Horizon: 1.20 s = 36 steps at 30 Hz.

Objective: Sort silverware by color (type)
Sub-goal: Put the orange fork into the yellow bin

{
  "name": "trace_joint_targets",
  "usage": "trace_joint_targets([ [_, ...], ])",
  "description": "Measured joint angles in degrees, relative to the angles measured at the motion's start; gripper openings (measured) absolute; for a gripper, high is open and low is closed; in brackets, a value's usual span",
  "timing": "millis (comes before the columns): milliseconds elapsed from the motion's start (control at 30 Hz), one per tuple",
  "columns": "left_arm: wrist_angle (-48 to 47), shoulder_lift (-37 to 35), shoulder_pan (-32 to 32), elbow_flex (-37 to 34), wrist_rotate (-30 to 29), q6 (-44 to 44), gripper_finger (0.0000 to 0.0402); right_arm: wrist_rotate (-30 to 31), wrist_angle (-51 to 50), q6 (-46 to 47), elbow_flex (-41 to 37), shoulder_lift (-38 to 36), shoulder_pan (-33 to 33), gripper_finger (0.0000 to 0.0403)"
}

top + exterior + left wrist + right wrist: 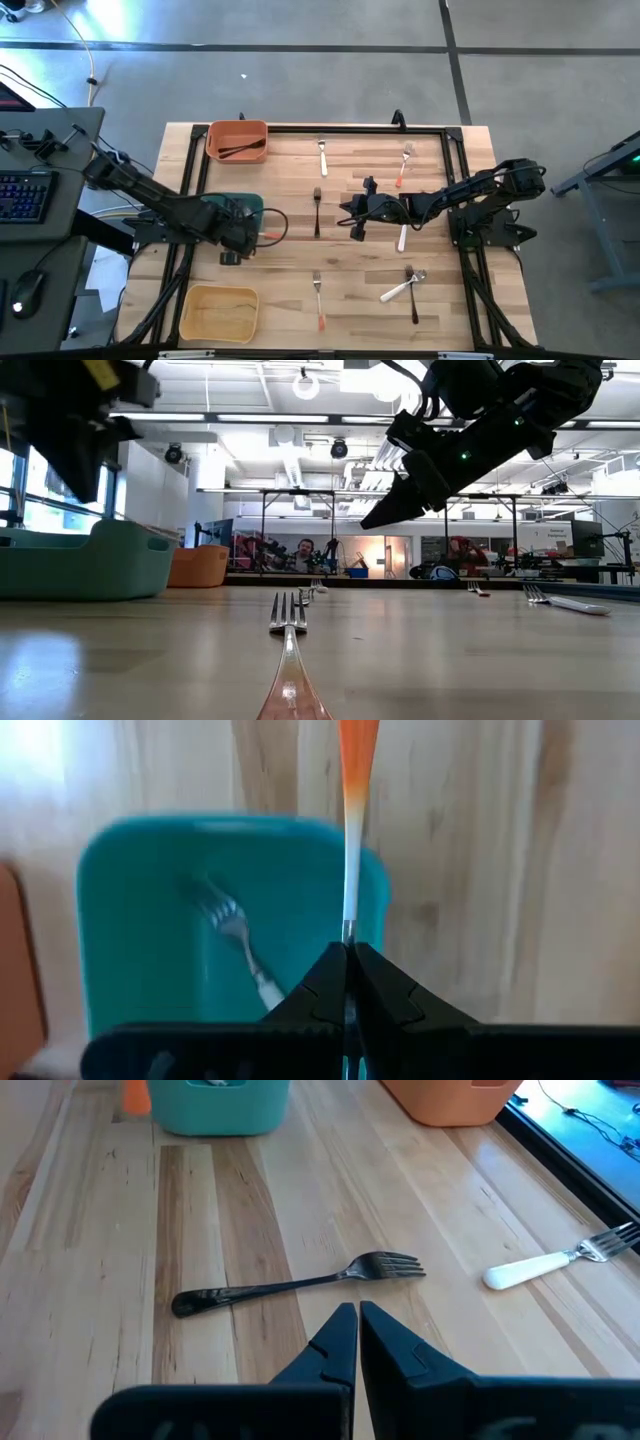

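Though clamped, utensil [352, 840] head perhaps hidden

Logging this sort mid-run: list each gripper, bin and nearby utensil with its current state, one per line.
left gripper: shut on an orange-handled utensil, over the teal bin.
right gripper: shut, empty, beside the black fork.
black fork: flat on the table, untouched.
teal bin: holds one fork.
orange bin: holds dark utensils.
yellow bin: empty.

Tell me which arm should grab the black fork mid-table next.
Right. The right gripper hovers empty beside the black fork, while the left gripper is shut on an orange-handled utensil above the teal bin.
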Motion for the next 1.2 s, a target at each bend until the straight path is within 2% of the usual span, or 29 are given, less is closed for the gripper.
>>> trace_joint_targets([
  [167, 0.1, -2.6, -0.7, -4.2, 0.7, -2.0, 0.0001, 0.0, 0.0, 0.0, 0.0, 0.0, 0.0, 0.0000],
  [567, -1.3, -9.0, -1.7, -7.9, 2.3, -3.7, 0.0001, 0.0, 0.0, 0.3, 0.0, 0.0, 0.0, 0.0000],
  [933, -3.7, -9.1, -1.7, -14.4, 4.3, -10.1, 0.0007, -0.1, 0.0, 0.9, 0.0, 0.0, 0.0, 0.0000],
  [1200, -3.2, -9.2, -1.7, -14.0, 4.0, -13.3, 0.0026, -0.2, 0.0, 0.9, 0.0, 0.0, 0.0, 0.0000],
])
